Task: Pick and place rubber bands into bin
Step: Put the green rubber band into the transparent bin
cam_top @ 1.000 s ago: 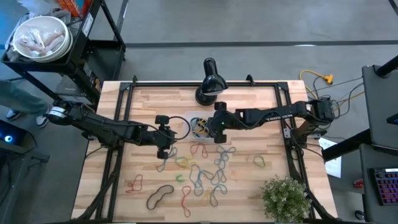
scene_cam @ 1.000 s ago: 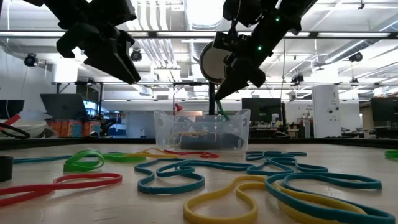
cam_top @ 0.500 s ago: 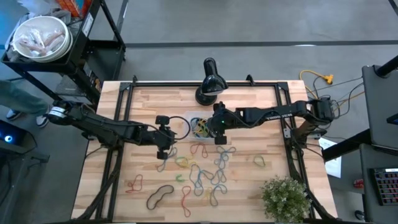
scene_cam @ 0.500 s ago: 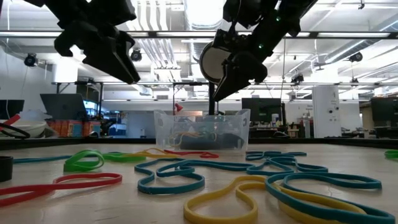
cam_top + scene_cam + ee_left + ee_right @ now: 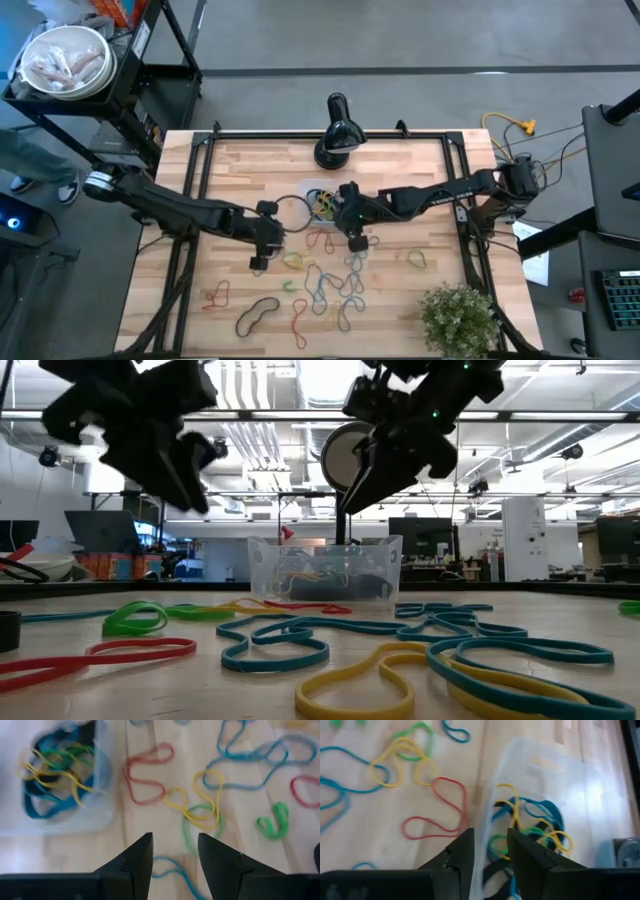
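bin mid-table, bands inside | rubber bands scattered below | right claw beside bin

Beyond my wooden bench I see a black lamp at its far edge, a green potted plant on its near right corner, a yellow cable off its far-right corner and a white bowl off the bench's far-left corner.

Left claw hangs above the table, near its middle, fingers parted, empty. Right claw beside it, likewise parted and empty.
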Controlling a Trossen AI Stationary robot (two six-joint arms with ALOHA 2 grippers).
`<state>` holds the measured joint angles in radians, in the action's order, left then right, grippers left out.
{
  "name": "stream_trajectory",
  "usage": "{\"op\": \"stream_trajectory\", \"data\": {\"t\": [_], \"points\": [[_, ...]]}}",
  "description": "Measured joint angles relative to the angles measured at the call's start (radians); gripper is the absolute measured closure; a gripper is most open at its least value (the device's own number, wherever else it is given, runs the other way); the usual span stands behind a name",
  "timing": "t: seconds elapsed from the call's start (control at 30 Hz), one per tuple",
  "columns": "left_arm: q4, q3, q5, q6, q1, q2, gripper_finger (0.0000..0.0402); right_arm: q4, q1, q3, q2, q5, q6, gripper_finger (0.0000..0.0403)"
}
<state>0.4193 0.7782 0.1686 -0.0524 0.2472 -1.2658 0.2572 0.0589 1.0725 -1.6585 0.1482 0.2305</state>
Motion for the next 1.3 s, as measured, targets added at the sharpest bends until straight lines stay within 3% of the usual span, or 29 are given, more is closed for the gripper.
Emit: {"op": "stream_trajectory", "data": {"t": [0.57,1.1,1.3], "points": [[-0.057,0.042,-0.001,-0.178,0.017,-0.299,0.0261,0.107,0.136,-0.004,0.000,0.009,-0.168,0.0322],[-0.093,0.036,-0.029,-0.204,0.017,-0.356,0.0263,0.104,0.148,-0.067,0.000,0.010,-0.247,0.0335],[-0.077,0.036,-0.040,-0.204,0.017,-0.356,0.0309,0.104,0.149,-0.074,0.000,0.011,-0.285,0.0335]]}}
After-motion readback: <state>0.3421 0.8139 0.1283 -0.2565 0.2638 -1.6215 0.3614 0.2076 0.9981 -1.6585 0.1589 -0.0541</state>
